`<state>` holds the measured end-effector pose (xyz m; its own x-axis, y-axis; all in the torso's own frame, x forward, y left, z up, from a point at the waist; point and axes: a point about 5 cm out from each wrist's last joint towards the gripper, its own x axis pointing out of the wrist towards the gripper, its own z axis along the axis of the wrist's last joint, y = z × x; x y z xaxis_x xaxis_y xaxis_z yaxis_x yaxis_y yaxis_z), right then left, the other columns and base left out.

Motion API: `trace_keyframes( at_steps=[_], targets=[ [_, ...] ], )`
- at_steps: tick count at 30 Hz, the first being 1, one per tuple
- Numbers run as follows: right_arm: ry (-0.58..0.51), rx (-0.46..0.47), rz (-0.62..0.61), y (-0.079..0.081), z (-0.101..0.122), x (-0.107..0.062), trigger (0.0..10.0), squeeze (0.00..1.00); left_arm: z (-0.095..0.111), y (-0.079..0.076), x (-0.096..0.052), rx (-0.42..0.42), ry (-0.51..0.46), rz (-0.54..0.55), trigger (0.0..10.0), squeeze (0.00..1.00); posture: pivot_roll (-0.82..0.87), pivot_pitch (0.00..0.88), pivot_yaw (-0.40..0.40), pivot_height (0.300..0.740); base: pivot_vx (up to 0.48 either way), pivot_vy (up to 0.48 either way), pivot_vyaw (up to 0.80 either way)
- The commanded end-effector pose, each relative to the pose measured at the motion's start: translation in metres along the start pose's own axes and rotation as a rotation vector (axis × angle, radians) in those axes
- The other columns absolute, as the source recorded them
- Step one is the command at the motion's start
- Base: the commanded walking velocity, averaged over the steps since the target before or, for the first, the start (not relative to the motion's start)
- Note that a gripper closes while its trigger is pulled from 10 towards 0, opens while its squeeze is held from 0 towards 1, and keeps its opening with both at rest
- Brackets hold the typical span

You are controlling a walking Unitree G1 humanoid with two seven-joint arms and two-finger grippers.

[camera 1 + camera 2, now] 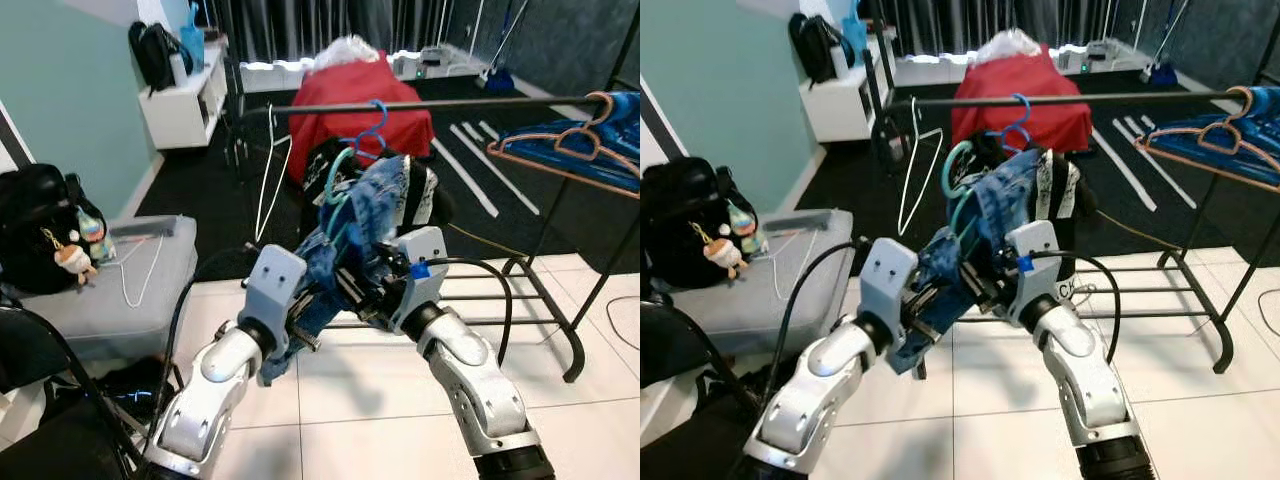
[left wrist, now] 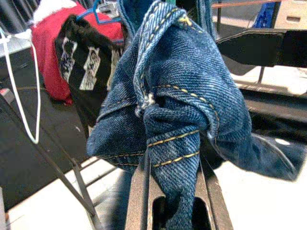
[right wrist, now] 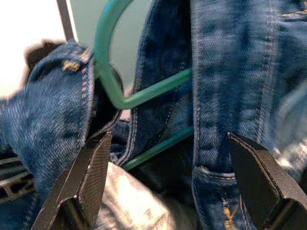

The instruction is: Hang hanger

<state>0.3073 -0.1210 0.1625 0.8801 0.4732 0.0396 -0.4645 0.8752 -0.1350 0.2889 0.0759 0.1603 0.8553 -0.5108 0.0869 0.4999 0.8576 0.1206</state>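
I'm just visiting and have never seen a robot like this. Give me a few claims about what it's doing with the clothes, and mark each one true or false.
1. The robot holds blue jeans on a teal hanger. True.
2. The teal hanger already hangs on the black rail. False: its hook sits below the rail, unhooked.
3. The left pincer grips denim. True.
4. The right pincer is clamped shut. False: its fingers stand wide apart around jeans and hanger.
5. A blue hanger hangs on the rail. True.
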Motion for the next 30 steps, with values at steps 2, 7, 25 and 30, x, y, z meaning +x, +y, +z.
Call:
trace_keyframes(
  at_steps=[2,7,25,30],
  targets=[
    [0.044,-0.084,-0.004,0.004,-0.005,0.002,10.0,0.0,0.01,-0.002,0.004,0.012,-0.06,0.0,10.0,0.0,-0.17,0.0,0.039,0.74,0.0,0.0,0.0],
    [0.026,-0.154,-0.062,-0.003,0.001,0.001,10.0,0.0,0.008,0.001,0.005,0.019,-0.056,0.0,10.0,0.0,-0.17,0.0,0.042,0.74,0.0,0.0,0.0],
    [0.072,-0.35,-0.219,-0.024,0.008,-0.003,10.0,0.0,-0.004,0.009,0.0,0.059,-0.002,0.028,10.0,0.0,-0.17,0.0,0.036,0.74,0.0,0.0,0.0],
    [0.103,-0.362,-0.259,-0.029,0.001,-0.004,10.0,0.0,-0.002,0.008,-0.001,0.044,-0.016,0.021,10.0,0.0,-0.17,0.0,0.032,0.74,0.0,0.0,0.0]
  ],
)
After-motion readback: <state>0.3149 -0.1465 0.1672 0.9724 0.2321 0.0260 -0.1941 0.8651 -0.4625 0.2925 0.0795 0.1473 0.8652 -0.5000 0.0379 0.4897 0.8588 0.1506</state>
